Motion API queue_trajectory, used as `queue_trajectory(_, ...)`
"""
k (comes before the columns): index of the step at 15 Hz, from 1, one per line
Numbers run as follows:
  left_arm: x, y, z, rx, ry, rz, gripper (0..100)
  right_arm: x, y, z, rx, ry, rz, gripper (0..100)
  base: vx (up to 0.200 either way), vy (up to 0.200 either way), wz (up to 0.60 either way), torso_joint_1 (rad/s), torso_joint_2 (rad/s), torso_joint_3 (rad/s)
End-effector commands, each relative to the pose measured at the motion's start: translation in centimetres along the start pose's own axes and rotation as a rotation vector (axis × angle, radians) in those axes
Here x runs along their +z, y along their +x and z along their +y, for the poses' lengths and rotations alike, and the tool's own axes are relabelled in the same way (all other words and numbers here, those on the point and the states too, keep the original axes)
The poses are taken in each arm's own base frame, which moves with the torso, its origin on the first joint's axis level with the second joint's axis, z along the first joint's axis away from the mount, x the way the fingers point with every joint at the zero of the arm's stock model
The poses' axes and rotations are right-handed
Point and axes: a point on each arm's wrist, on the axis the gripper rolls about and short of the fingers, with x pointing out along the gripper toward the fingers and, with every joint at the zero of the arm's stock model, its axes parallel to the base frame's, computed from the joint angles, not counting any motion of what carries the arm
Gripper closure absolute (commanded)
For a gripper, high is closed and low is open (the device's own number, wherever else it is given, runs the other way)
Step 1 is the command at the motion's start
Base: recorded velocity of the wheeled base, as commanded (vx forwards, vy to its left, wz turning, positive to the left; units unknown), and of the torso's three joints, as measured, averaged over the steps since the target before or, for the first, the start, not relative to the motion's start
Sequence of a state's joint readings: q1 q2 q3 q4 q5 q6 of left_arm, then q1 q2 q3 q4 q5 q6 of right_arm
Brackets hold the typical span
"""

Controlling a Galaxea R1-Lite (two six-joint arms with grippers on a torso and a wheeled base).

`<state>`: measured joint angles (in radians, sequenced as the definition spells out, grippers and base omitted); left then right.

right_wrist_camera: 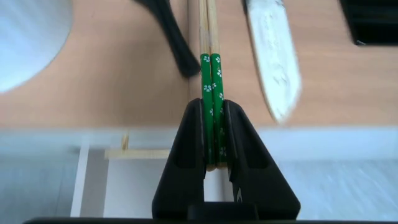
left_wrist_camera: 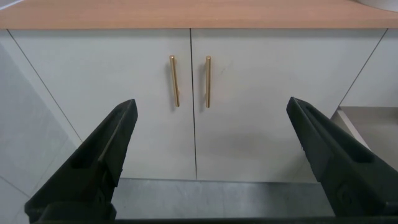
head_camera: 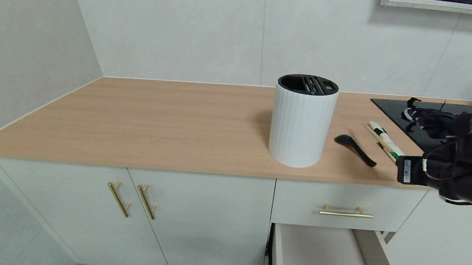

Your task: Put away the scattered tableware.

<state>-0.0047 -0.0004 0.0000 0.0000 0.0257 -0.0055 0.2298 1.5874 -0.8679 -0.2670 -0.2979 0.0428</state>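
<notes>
Pale bamboo with green ends dotted with small white flowers: that is the pair of chopsticks (right_wrist_camera: 210, 74), pressed side by side and running straight back across the wooden counter (head_camera: 136, 120). They sit to the right of the white holder (head_camera: 302, 125), past the black spoon (head_camera: 355, 148). Their green ends reach the counter's front edge. The right gripper (right_wrist_camera: 211, 124) is clamped on those green ends, its two black fingers (right_wrist_camera: 186, 143) squeezing the pair between them. Whether the sticks rest on the wood or are raised off it cannot be told.

The holder is a ribbed white cylinder with a black slotted top and stands upright on the counter. The spoon lies just right of its base, with the chopsticks beside it. Farther right again lies a white utensil (right_wrist_camera: 273, 56) with a flat speckled blade, close beside the chopsticks but apart from them. A black cooktop (head_camera: 393, 109) is set into the counter beyond that.

Below the holder a drawer (head_camera: 323, 257) stands pulled open. Lower down and to the holder's left, the left gripper (left_wrist_camera: 211, 106) faces the cupboard doors (left_wrist_camera: 267, 93) with its fingers spread wide apart, holding nothing.
</notes>
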Motion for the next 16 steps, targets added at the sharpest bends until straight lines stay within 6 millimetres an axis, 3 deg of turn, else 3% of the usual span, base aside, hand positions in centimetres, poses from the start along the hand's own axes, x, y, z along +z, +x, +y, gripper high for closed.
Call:
queue_trajectory(1,0.0,0.0,0.0,0.000,-0.001,0.000,0,1.9,-5.3,-0.9,0.033,0.003,-0.052,100,0.000,0.000,0.00,0.000,0.00,0.000)
queue_trajectory(2,0.0,0.0,0.0,0.000,-0.001,0.000,0,1.9,-6.9,-0.9,0.069,-0.013,-0.025,100,0.000,0.000,0.00,0.000,0.00,0.000)
queue_trajectory(3,0.0,0.0,0.0,0.000,-0.001,0.000,0,1.9,-7.2,-0.9,0.081,-0.018,-0.017,100,0.000,0.000,0.00,0.000,0.00,0.000)
queue_trajectory(4,0.0,0.0,0.0,0.000,-0.001,0.000,0,1.7,-9.8,-1.0,0.164,-0.053,0.036,100,0.000,0.000,0.00,0.000,0.00,0.000)
queue_trajectory(7,0.0,0.0,0.0,0.000,-0.001,0.000,0,1.0,-13.3,-1.8,0.317,-0.144,0.055,100,0.000,0.000,0.00,0.000,0.00,0.000)
queue_trajectory(11,0.0,0.0,0.0,0.000,-0.001,0.000,0,-0.2,-14.6,-2.2,0.353,-0.248,0.068,100,0.000,0.000,0.00,0.000,0.00,0.000)
queue_trajectory(16,0.0,0.0,0.0,0.000,-0.001,0.000,0,-1.7,-14.9,-0.5,0.463,-0.331,0.098,100,0.000,0.000,0.00,0.000,0.00,0.000)
